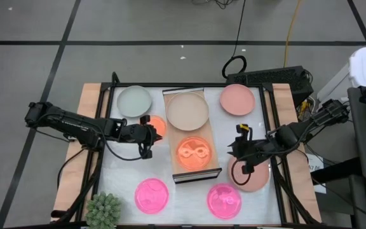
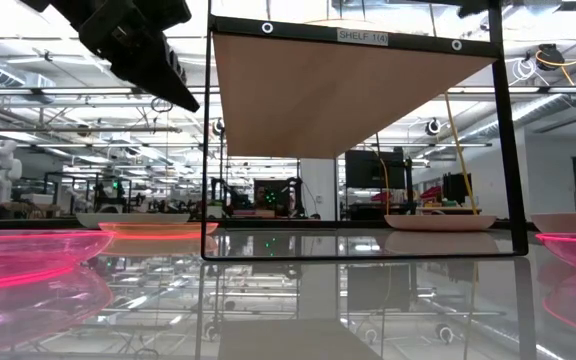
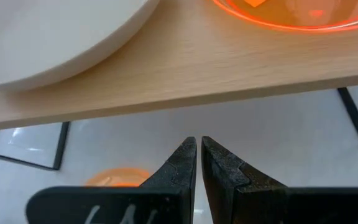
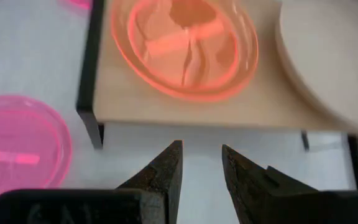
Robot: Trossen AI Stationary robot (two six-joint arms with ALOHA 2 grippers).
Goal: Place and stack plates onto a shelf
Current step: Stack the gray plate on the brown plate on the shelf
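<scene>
Hovering at the shelf's [image 1: 194, 130] nine o'clock side, the left gripper [image 1: 150, 135] has its fingers nearly closed on nothing. At three o'clock, the right gripper [image 1: 239, 150] is narrowly parted, empty. An orange plate [image 1: 193, 152] and beige plate [image 1: 187, 110] sit on the shelf.

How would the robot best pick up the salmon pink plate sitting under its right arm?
Probably by the rim. The salmon pink plate lies flat on the white tabletop, so only its raised edge offers a hold. The right pincer, slightly open, hovers at the plate's shelf-side edge; pinching the rim there from above, one finger inside and one outside, looks the likeliest approach.
</scene>
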